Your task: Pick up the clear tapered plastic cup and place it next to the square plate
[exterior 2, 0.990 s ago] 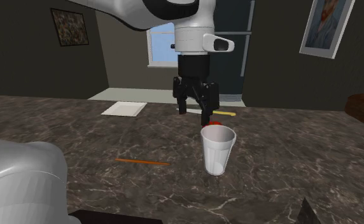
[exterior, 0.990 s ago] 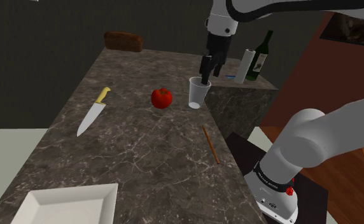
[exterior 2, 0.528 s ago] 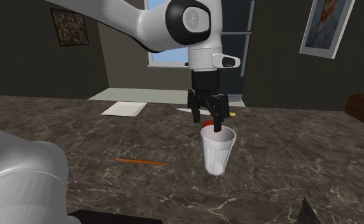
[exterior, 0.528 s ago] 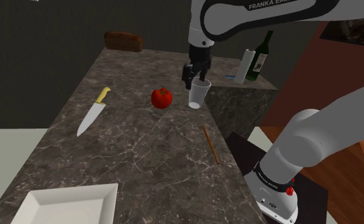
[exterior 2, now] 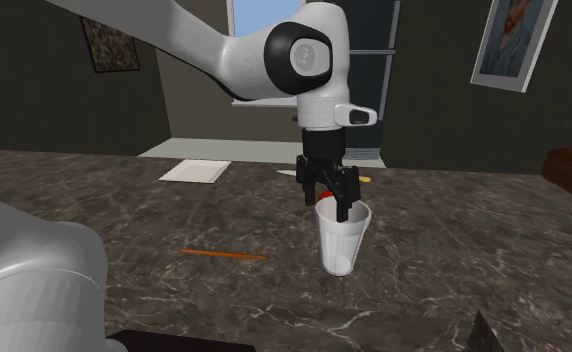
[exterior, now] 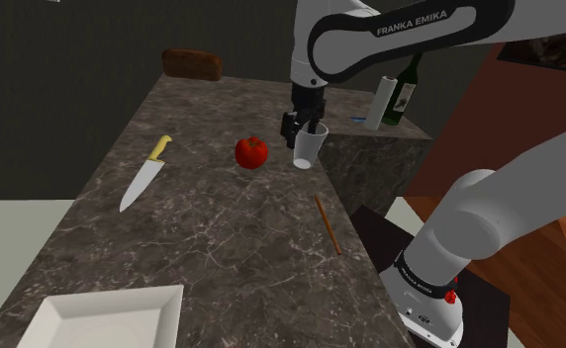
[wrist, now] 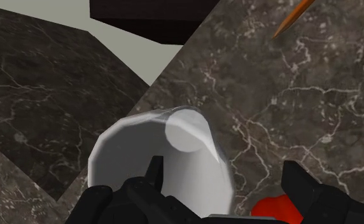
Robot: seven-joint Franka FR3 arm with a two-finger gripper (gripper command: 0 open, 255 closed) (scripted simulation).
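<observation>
The gripper [exterior: 301,129] hangs low over the cup [exterior: 309,148] with its fingers apart. One finger dips inside the rim and the other stays outside, on the tomato's [exterior: 251,151] side. The cup's wall is between them, not yet squeezed. The cup stands upright on the worktop [exterior: 222,227], right beneath the gripper. The plate [exterior: 103,318] lies well apart from the gripper.

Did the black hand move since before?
Yes. The gripper has come down onto the cup, which stayed put; its open fingers now straddle the rim.
</observation>
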